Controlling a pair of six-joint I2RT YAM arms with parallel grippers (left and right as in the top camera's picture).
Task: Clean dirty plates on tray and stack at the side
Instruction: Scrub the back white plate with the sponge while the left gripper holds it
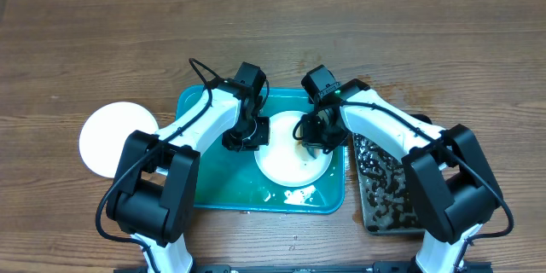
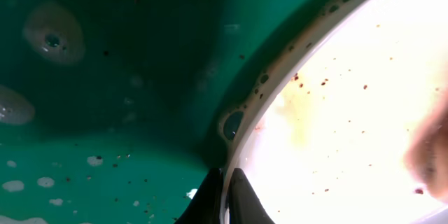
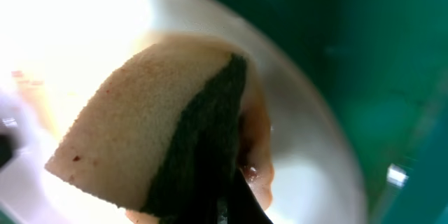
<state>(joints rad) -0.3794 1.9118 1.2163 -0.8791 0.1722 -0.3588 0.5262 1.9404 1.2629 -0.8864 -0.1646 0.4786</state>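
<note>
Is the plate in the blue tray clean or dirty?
Dirty. The left wrist view shows brown specks and a yellowish smear on the plate, which sits in the tray.

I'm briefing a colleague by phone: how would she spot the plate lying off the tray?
Find the teal tray in the middle of the wooden table. Left of it, on bare wood, lies a round white plate. Unlike the plate inside the tray, it sits alone, outside the rim.

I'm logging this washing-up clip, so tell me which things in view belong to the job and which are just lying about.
Part of the job:
teal tray
dirty plate in it, rim pinched by the left gripper
sponge in the right gripper
white plate outside it
black tray wet with soapy suds

Lying about:
nothing I can make out
</note>
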